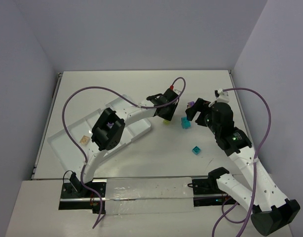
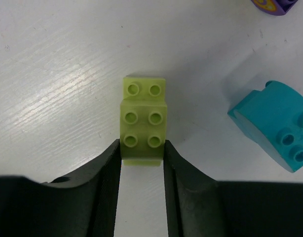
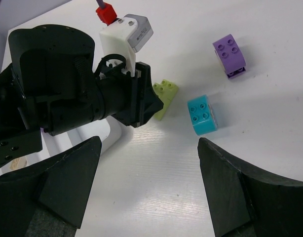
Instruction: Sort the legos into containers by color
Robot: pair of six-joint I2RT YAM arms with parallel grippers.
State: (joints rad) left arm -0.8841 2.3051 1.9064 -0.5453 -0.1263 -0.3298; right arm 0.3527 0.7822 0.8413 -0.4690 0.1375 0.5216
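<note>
1. Found the left gripper (image 2: 142, 157) clamped on the lime-green brick (image 2: 143, 118), with one finger flat against each side wall of its near end.
2. Saw that brick resting studs-up on the white table (image 2: 53, 74), not yet lifted as far as could be told.
3. Found the right gripper (image 3: 149, 148) spread wide, holding nothing, hanging above the table near the loose bricks.
4. Placed the lime-green brick just beyond the right end of the tray (image 1: 67, 144), outside every compartment and so not yet sorted.
5. Noted a teal brick (image 2: 272, 123) just beside it without touching, a purple brick (image 3: 230, 55) a little further off, and a second teal brick (image 1: 196, 150) lying nearer the arm bases.
6. Noted a beige brick (image 1: 84, 139) in a compartment toward the tray's left end; could not make out the compartments behind the left arm.
7. Judged the lime-green brick light and rigid, hard moulded plastic with no give under the pads and little risk of crushing.
8. Judged its smooth walls liable to slip or swivel under an off-centre pinch.
9. Took the flat side walls below the studs as the proper hold, much as gripped here.
10. Noted only the near end covered by the grip; reckoned the far, lower stepped end might twist or droop on lifting.
11. Reckoned on a straight lift next, clear of the teal neighbour, then a carry over to a free compartment.
</note>
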